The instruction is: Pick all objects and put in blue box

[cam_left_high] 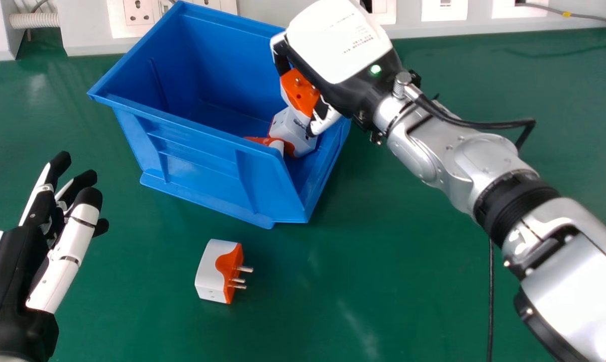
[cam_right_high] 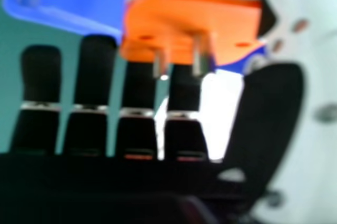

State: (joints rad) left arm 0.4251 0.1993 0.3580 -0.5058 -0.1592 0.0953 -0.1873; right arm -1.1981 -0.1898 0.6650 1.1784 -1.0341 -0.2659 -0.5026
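Partly hidden behind its own white-and-black back, the right hand (cam_left_high: 339, 42) pinches an orange-and-white plastic plug adapter (cam_left_high: 299, 91) between fingers and thumb, over the open blue plastic box (cam_left_high: 197, 146). Beneath are more orange-and-white adapters (cam_left_high: 292, 131), overlapping and cut off by the box's near wall, so their number is hard to tell. The right hand view adds the held adapter's metal prongs (cam_right_high: 201, 56), close but blurred. The head view shows a white cube-shaped adapter with an orange pronged face (cam_left_high: 217, 271) on the green table (cam_left_high: 383, 291), near the box, and the left hand (cam_left_high: 19, 281), cropped at the edge, fingers loosely extended.
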